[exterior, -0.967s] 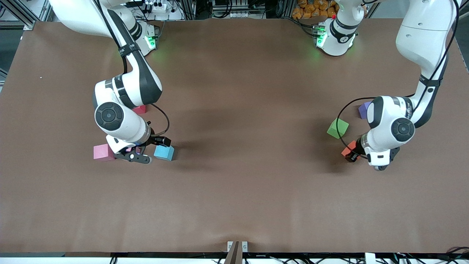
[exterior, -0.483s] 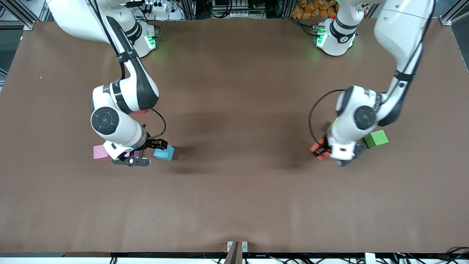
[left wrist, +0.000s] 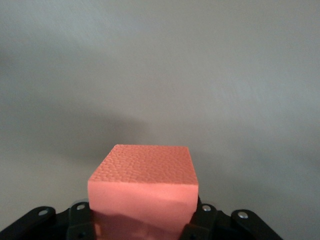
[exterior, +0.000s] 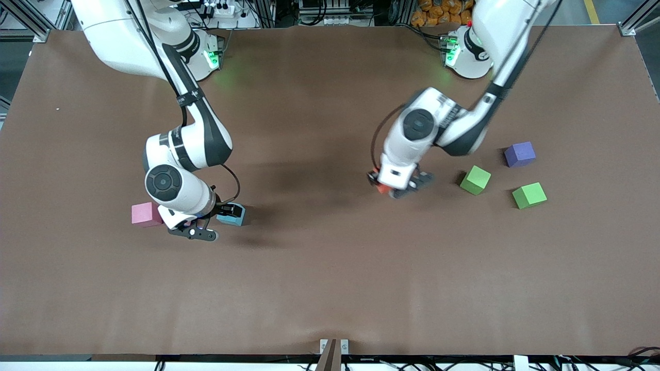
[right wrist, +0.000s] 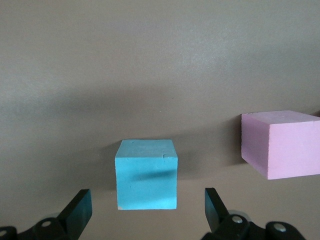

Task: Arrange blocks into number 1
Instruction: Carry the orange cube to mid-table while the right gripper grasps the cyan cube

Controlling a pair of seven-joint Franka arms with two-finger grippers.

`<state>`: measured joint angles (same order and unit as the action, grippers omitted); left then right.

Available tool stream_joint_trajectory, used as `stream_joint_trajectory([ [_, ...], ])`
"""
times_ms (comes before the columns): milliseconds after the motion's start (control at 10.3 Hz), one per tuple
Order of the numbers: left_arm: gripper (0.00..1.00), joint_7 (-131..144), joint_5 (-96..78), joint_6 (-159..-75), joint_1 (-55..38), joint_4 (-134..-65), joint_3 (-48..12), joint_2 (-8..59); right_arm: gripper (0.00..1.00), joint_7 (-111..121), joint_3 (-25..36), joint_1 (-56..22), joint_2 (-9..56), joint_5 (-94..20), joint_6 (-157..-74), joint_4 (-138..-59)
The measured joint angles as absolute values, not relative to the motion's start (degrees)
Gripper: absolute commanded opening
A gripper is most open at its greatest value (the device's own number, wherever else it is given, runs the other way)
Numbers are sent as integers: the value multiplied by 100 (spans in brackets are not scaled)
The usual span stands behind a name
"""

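Gripping the small matte orange cube (left wrist: 144, 192), your left gripper (exterior: 398, 186) hung over the tabletop (exterior: 330, 268); your right gripper (right wrist: 147, 210), fingers spread, flanked the light blue cube (right wrist: 146, 174).

Orange cube (left wrist: 144, 192) rides clamped in the left hand (exterior: 399, 188); light blue cube (right wrist: 146, 174) sits between the right hand's (right wrist: 147, 212) spread fingers, pink cube (right wrist: 282, 143) beside (two green cubes (exterior: 475, 180) (exterior: 529, 195) sit apart).

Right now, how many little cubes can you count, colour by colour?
Green cubes: 2
Pink cubes: 2
Light blue cube: 1
Purple cube: 1
Orange cube: 1, held in the left gripper
Total: 7 in sight
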<state>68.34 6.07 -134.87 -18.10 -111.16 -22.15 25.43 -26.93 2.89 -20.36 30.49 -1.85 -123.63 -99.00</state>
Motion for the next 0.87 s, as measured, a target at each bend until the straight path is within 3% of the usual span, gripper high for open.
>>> stream_joint_trajectory([
  [483,0,7639,607,-13357,-3234,-11116,-2503,2546,100,-2706,272,-2058,3245,-222,-12703,-10009],
  [870,0,7627,608,-13334,-3509,-11117,-2500,2602,100,-2706,270,-2060,3479,-223,-12985,-10014],
])
